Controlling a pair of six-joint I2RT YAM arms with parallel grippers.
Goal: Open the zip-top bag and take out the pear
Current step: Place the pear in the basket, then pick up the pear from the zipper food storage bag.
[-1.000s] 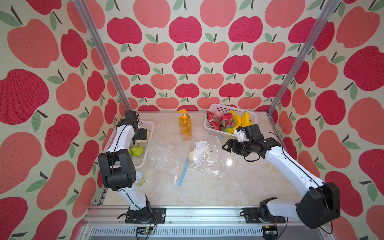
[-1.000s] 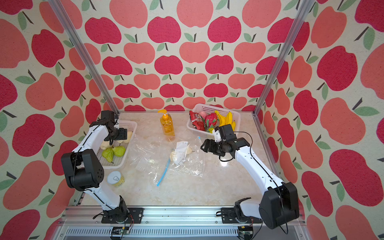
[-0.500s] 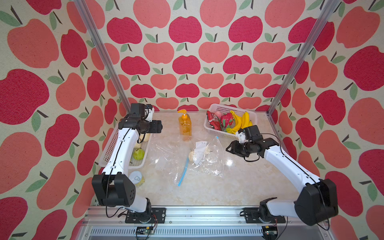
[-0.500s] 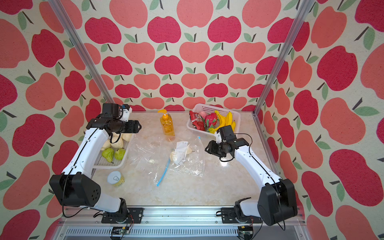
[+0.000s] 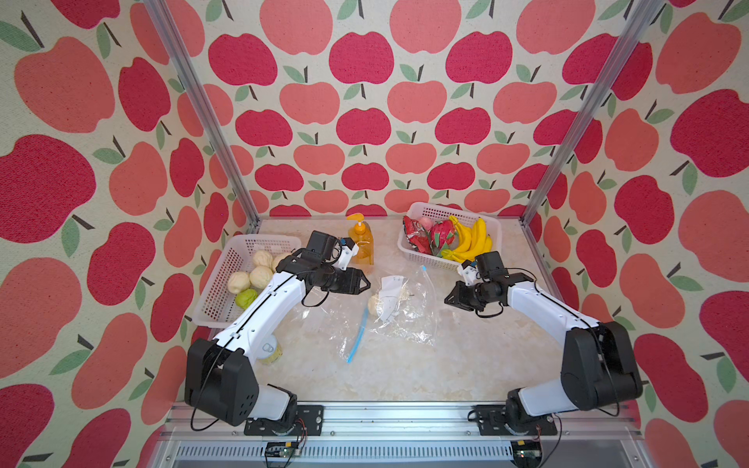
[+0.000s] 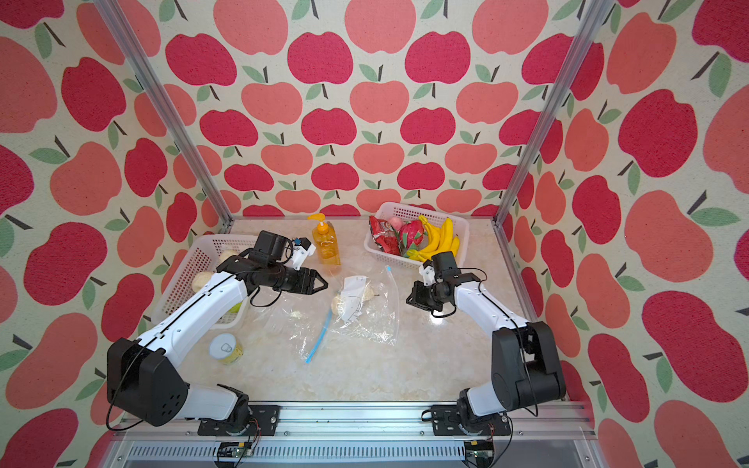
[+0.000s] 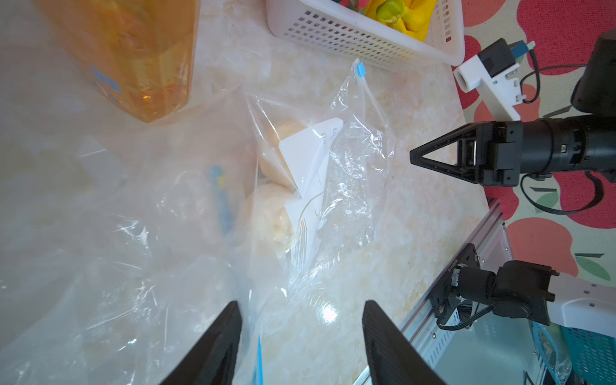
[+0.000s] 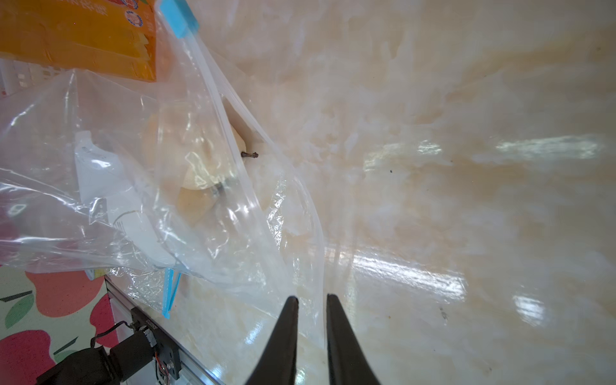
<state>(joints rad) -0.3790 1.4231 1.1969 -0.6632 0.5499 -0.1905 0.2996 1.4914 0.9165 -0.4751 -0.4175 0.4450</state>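
**Pincers square up across the bag, pear inside**

The left pincer (image 7: 300, 304) hangs over the table (image 5: 405, 377) with its fingers well apart, their roots cut off by the frame edge in its wrist view. Just ahead of its tips lies the zip-top bag (image 5: 409, 314), flat on the marble. The pear (image 5: 373, 304) is inside it, pale and half covered by a white card (image 5: 391, 285), so its outline is hard to trace. One fruit or two under that card? It cannot be settled.

Facing it from the bag's far side, the right pincer (image 8: 311, 296) has its fingers almost together, with only a thin slit showing. The bag's clear edge runs right up to that slit, and whether film is caught there cannot be told. The pear's stem (image 8: 250, 154) points this pincer's way. The bag's blue tab (image 8: 176, 16) sits far ahead of it, clipped by the frame.

Under the left pincer spreads a looser sheet of film (image 5: 324, 320), barely readable. Beside it stands an orange bottle (image 5: 362, 245), blurred in the wrist view.
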